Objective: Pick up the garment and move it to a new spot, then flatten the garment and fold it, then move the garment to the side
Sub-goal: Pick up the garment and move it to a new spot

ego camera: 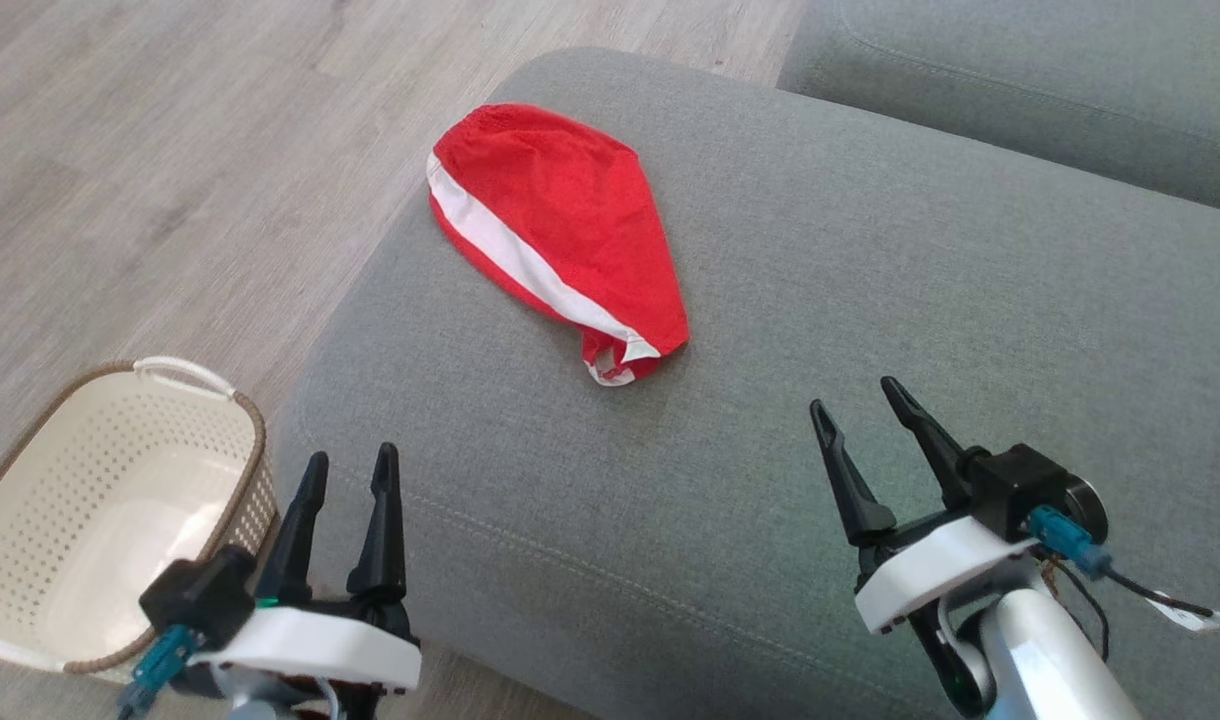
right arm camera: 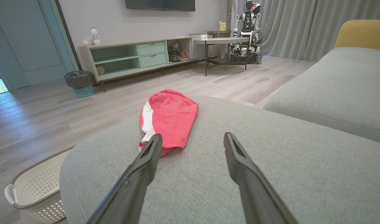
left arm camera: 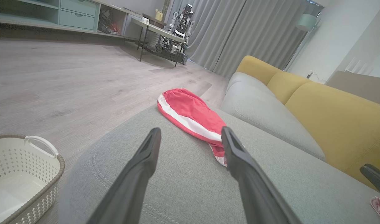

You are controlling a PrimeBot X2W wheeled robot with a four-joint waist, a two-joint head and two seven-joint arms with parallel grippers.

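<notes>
From the head, the left claw (ego camera: 352, 455) is wide open and holds nothing. It is above the near left edge of the grey sofa seat (ego camera: 770, 480). The right claw (ego camera: 854, 394) is wide open and empty too, above the near right part of the seat. The red shorts (ego camera: 560, 220) with a white stripe lie flat on the far left part of the seat, well apart from both claws. A white basket (ego camera: 258, 440) sits on the wood floor (ego camera: 170, 150), just left of the seat.

The left wrist view adds yellow back cushions (left arm camera: 333, 118) on the right and another robot (left arm camera: 182, 21) far off by grey curtains.

The right wrist view adds a green shelf (right arm camera: 130, 57) and a bin (right arm camera: 79, 82) by the far wall.
</notes>
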